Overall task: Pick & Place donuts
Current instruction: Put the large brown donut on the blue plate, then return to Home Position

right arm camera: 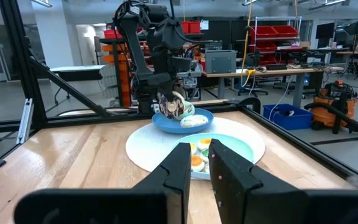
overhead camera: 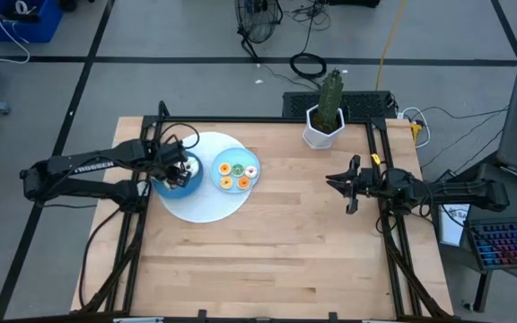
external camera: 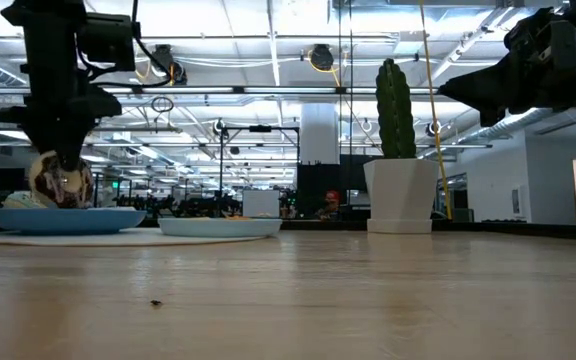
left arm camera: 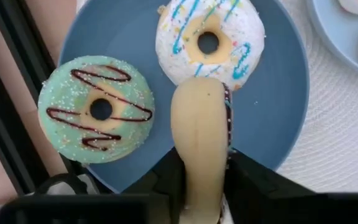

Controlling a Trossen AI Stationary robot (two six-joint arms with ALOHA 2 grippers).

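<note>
Left gripper [left arm camera: 205,186] at left of high frame, over bowl [overhead camera: 176,184], grasping donut [left arm camera: 201,143] on edge. Two donuts [left arm camera: 98,109] flat in bowl. Right gripper [overhead camera: 341,183] at right above bench [overhead camera: 276,251], fingers near-closed, empty.

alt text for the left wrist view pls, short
The left gripper holds a donut on edge above a dark blue bowl. In the bowl lie a green donut with chocolate drizzle and a white donut with blue drizzle.
</note>
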